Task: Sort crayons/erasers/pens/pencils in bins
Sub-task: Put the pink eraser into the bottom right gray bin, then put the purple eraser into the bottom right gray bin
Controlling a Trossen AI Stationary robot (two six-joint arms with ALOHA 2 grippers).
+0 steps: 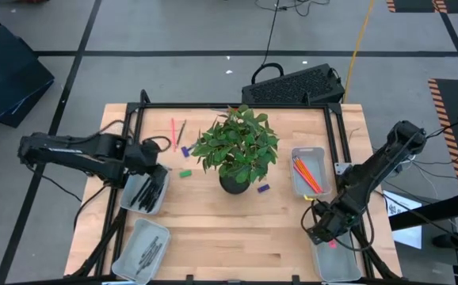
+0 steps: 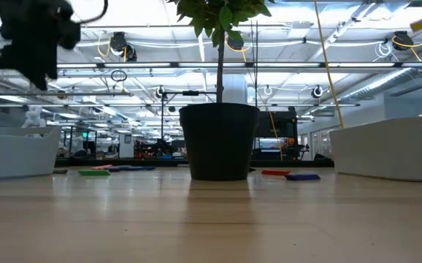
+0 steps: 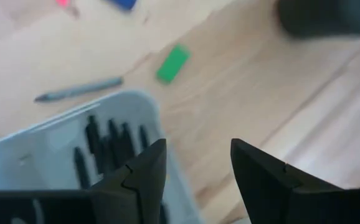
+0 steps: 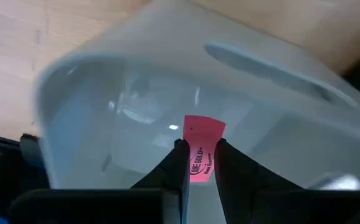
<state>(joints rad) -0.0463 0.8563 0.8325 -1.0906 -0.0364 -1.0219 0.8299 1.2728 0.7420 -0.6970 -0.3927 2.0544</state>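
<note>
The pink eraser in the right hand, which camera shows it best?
The right wrist view: the pink eraser sits large between the right hand's fingers, above a bin. The high view shows only a pink speck under that hand. The low and left wrist views miss it.

Left gripper (image 3: 195,165) parted, right gripper (image 4: 200,163) — seemingly — pinched shut

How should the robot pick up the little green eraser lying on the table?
Come straight down on the green eraser and pinch its two long sides at the middle. It lies flat and alone on bare wood beside the pen bin, so the open left gripper nearby has room.
</note>
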